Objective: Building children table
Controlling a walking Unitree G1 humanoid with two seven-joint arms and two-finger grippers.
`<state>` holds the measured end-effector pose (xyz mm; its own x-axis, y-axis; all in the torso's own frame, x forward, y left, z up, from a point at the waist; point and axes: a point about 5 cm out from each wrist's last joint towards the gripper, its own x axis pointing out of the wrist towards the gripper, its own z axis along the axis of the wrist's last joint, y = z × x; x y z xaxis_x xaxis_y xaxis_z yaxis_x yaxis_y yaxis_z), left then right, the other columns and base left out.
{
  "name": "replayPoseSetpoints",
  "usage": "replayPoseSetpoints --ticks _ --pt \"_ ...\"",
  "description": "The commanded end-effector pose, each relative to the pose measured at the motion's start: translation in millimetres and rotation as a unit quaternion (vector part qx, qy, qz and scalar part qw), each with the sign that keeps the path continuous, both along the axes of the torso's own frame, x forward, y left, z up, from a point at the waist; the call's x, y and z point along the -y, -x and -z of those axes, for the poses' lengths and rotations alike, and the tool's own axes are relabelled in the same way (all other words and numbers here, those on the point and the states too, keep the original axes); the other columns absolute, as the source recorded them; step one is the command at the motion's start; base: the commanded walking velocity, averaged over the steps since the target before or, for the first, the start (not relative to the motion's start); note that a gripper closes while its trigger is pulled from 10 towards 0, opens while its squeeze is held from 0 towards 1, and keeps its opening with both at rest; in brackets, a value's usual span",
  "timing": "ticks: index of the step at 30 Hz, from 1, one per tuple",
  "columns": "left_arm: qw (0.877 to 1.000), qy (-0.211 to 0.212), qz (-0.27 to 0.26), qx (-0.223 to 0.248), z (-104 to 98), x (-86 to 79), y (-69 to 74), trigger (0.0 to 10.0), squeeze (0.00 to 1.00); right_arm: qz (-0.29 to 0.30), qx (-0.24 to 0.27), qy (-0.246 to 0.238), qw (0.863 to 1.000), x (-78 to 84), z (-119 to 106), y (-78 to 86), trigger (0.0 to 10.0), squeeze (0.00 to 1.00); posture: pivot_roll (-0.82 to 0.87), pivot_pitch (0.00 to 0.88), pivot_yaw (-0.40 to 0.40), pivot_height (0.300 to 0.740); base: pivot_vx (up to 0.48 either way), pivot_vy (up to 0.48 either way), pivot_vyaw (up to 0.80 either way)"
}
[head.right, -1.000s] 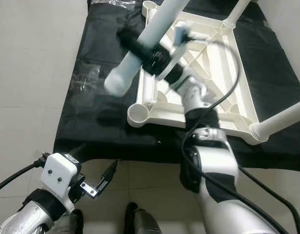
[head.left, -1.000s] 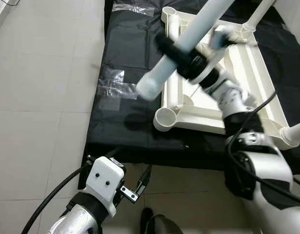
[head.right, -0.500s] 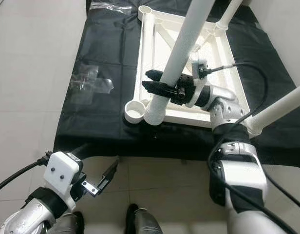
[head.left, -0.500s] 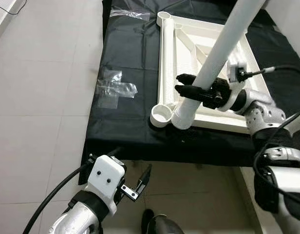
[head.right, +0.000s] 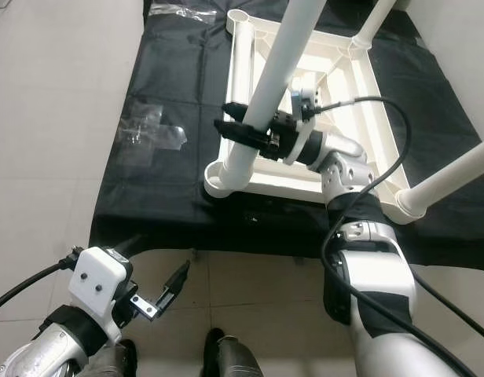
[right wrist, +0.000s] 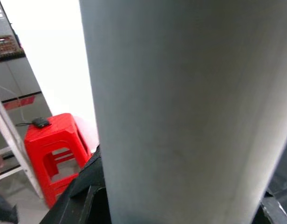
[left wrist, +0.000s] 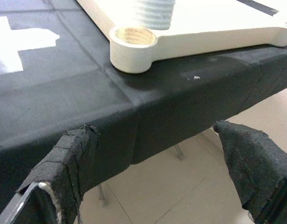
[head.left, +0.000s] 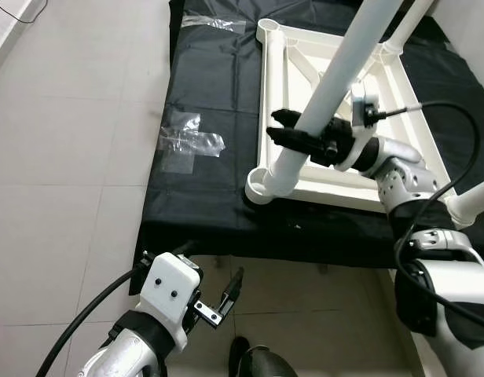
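White leg (head.left: 330, 82), clamped in the right gripper (head.left: 297, 140), leans over the corner socket (head.left: 259, 186); tilted, it could jam; left gripper (left wrist: 157, 172) gapes idle.

White table leg (right wrist: 190, 107) v. close to cam; red plastic stool (right wrist: 55, 149) behind, white wall.

The leg (head.left: 328, 90) runs off the top edge of both eye views, so its upper end is cut off. Its lower end hides where it meets the corner socket (head.left: 262, 187) of the tabletop (head.left: 399, 118). In the right wrist view the leg fills the foreground and covers most of the right end effector (head.left: 283, 135). Two other legs (head.right: 454, 177) run past the frame edges. Strips of clear tape are stuck to the cloth.
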<state>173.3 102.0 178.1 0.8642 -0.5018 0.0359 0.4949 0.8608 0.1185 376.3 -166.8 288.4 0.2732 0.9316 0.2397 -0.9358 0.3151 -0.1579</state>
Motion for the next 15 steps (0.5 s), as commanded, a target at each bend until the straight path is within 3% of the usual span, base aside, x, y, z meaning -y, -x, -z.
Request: replayPoseSetpoints --ticks 1,7,15 --pt "1.000 0.003 0.010 -0.013 1 2.3 4.8 10.0 0.00 0.005 0.000 0.000 1.000 2.3 2 0.0 0.0 0.00 0.20 0.309 -0.162 0.740 0.000 0.000 0.00" --pt "1.000 0.002 0.007 -0.017 2 0.4 7.2 10.0 0.00 -0.001 -0.006 -0.003 1.000 -3.1 12 0.6 0.0 0.00 0.20 0.317 -0.165 0.740 0.000 0.000 0.00" --pt "1.000 0.001 0.009 -0.022 3 1.5 9.6 10.0 0.00 0.007 -0.002 -0.051 0.999 -19.5 13 -2.1 0.0 0.00 0.20 0.314 -0.165 0.740 0.000 0.000 0.00"
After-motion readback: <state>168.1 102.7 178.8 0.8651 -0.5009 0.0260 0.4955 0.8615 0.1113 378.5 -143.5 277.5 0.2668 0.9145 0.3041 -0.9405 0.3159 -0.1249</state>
